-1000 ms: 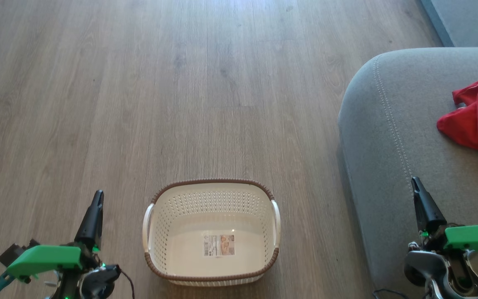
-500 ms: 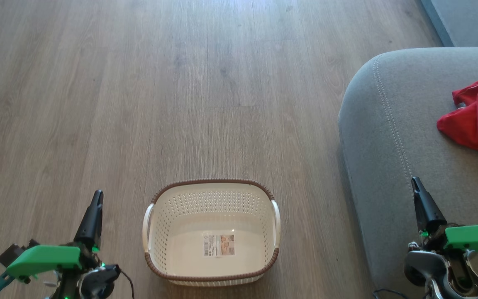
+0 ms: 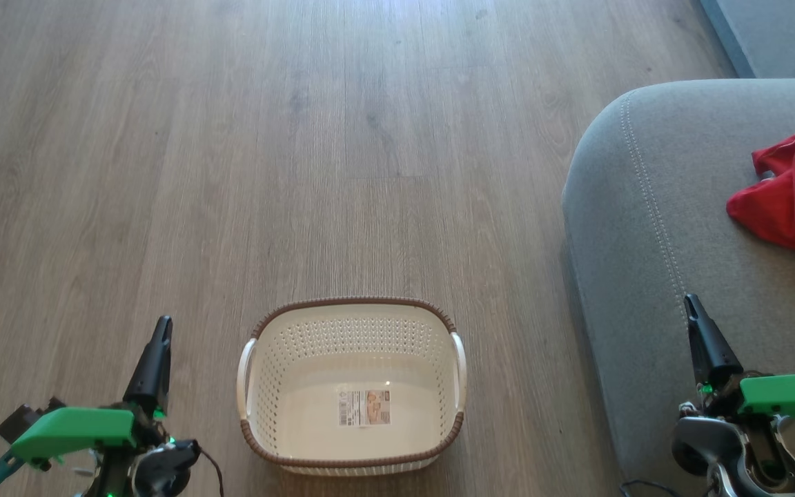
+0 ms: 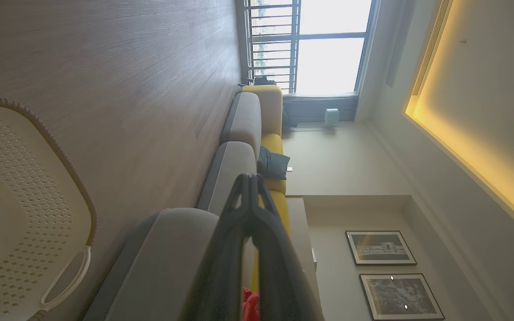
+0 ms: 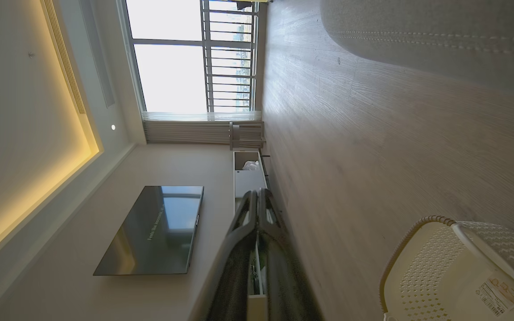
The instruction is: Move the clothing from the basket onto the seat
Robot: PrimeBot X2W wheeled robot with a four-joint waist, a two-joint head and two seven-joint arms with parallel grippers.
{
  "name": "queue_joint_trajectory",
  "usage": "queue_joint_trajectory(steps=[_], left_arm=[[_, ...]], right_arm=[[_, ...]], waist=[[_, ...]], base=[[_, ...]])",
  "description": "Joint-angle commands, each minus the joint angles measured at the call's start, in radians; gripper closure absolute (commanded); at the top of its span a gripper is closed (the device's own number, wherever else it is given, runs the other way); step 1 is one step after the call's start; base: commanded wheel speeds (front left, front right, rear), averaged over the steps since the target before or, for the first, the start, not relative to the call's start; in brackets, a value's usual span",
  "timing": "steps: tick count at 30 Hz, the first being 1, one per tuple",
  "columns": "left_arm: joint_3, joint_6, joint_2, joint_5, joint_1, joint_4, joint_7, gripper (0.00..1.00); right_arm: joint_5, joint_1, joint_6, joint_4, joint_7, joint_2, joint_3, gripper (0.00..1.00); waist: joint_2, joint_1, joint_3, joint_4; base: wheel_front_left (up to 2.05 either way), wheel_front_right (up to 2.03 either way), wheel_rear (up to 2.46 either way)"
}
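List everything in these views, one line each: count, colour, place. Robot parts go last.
basket: one, cream with a brown rim, on the floor between the grippers
label: one, white, on the basket's bottom
clothing: one red heap, on the seat at the head view's right edge; number of garments unclear
seat: one, grey, right of the basket
floor: one, grey-brown wood planks, under the basket
television: one, black, on the wall in the right wrist view
framed pictures: two, dark, on the wall in the left wrist view
left gripper: one, dark fingers shut, lower left
right gripper: one, dark fingers shut, lower right over the seat
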Motion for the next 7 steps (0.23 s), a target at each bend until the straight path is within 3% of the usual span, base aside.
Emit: queue_joint_trajectory(steps=[1,7], left_arm=[[0.034,-0.009,0.005,0.005,-0.059,-0.032,0.004,1.00],[0.036,-0.009,0.005,0.006,-0.059,-0.032,0.005,1.00]], right_arm=[[0.006,-0.051,0.000,-0.032,0.003,0.002,0.016,1.00],[0.006,-0.051,0.000,-0.032,0.003,0.002,0.016,1.00]], waist=[[0.0000,0.0000,0.000,0.000],[0.0000,0.0000,0.000,0.000]], base=[[0.00,0.00,0.00],[0.00,0.00,0.00]])
